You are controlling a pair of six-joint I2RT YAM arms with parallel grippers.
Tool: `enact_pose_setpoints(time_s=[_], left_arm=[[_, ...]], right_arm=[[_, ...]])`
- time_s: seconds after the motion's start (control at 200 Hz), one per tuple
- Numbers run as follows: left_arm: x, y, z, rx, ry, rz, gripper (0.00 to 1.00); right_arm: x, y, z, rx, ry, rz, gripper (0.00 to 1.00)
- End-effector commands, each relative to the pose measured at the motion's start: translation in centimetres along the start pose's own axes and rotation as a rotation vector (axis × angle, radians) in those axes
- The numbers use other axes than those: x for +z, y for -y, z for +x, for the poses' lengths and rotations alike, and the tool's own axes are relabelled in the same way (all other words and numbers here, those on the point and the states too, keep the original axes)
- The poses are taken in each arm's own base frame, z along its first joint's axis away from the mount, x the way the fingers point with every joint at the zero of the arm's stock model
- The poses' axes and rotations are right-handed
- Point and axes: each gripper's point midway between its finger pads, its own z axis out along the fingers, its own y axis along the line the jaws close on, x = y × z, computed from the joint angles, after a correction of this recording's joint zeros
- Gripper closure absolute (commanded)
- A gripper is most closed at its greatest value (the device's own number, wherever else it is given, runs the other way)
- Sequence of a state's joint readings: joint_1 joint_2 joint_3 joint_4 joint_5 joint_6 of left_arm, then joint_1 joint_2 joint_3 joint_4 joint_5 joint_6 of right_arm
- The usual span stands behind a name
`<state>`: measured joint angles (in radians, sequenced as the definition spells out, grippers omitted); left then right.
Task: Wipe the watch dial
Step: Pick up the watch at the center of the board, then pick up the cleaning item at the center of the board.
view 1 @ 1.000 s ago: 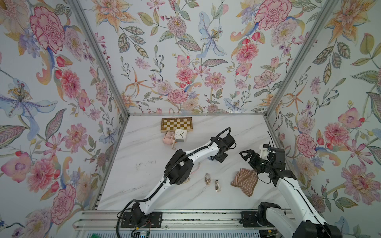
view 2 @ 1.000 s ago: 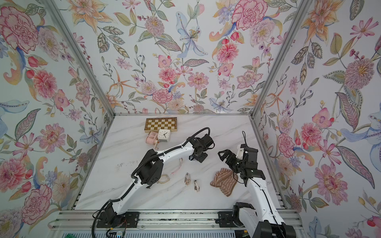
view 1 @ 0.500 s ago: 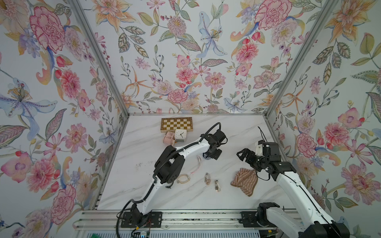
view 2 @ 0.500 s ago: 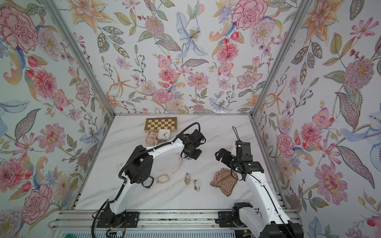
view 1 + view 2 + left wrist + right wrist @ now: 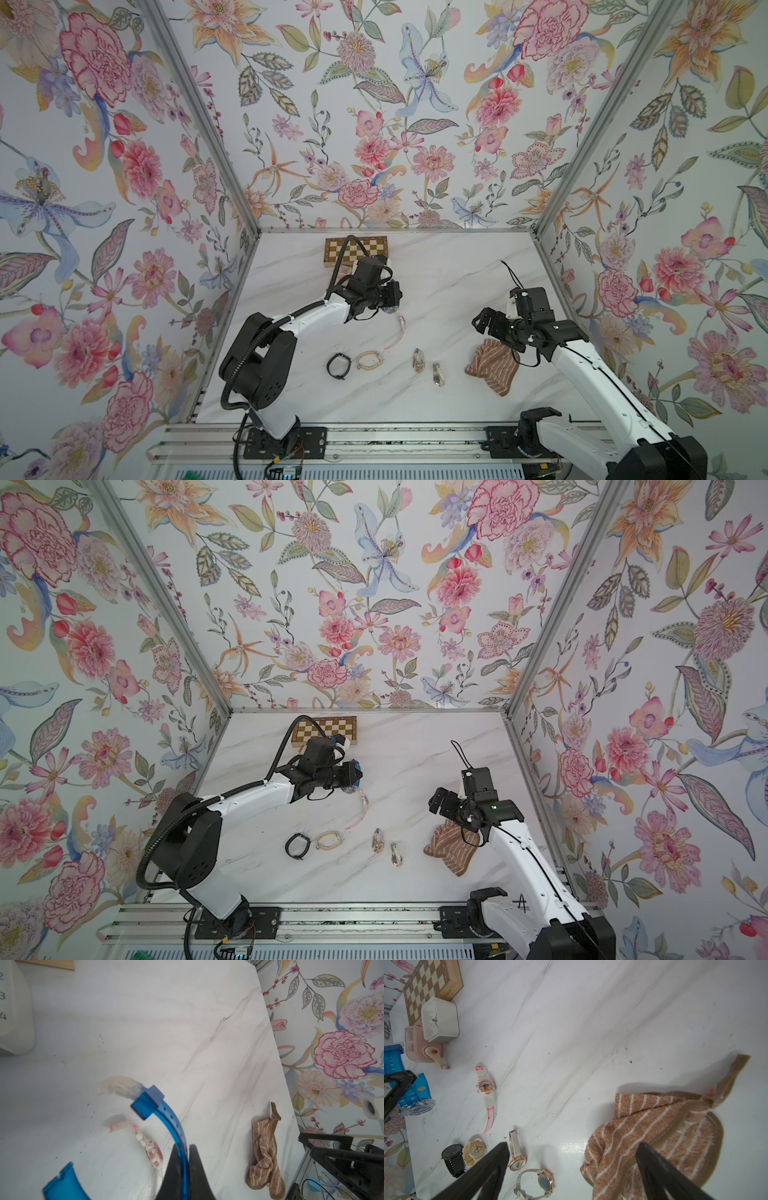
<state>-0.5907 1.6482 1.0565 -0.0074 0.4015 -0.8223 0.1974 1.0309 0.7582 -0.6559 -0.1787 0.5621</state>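
Hovering with jaws spread wide beside the striped cloth (image 5: 654, 1126) at the near right, the right gripper (image 5: 573, 1148) held nothing, while farther in, around mid-table, the left gripper (image 5: 182, 1148) was clamped on the strap of the blue watch (image 5: 172, 1122), just beyond the pink watch (image 5: 401, 329) and short of the far chessboard (image 5: 376, 248).

Both top views look down from high on the whole table (image 5: 457, 270); wrist cameras sit close, sharing the cloth (image 5: 262, 1147).

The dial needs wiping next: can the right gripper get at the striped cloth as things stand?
Probably yes: the right gripper hangs open close above the striped cloth, with nothing lying between them.
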Motion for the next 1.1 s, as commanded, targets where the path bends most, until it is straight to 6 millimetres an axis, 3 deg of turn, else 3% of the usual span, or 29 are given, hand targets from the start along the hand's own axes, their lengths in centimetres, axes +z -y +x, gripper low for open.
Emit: enact_pose_setpoints(time_s=[0.0,0.19,0.475,0.921,1.026,1.091], left_arm=[[-3.3,2.7,-2.6,-0.039,0.137,0.14,1.0],[-5.0,1.7,-2.1,-0.181,0.176,0.264,1.0],[-5.3,0.0,-0.3,-0.252,0.173,0.287,1.0],[-5.7,-0.3,0.1,-0.26,0.175,0.275,1.0],[-5.7,-0.2,0.0,-0.276,0.177,0.278,1.0],[-5.7,0.0,-0.4,-0.296,0.189,0.292,1.0]], right_arm=[[-0.3,0.9,0.9,0.014,-0.04,0.075,0.03],[0.0,1.8,2.8,-0.001,-0.101,0.176,0.02],[1.9,2.0,4.9,-0.006,-0.148,0.216,0.08],[5.8,3.6,6.0,-0.028,-0.176,0.248,0.54],[5.8,3.4,5.7,-0.043,-0.176,0.244,0.81],[5.0,2.1,4.4,-0.07,-0.111,0.198,0.94]])
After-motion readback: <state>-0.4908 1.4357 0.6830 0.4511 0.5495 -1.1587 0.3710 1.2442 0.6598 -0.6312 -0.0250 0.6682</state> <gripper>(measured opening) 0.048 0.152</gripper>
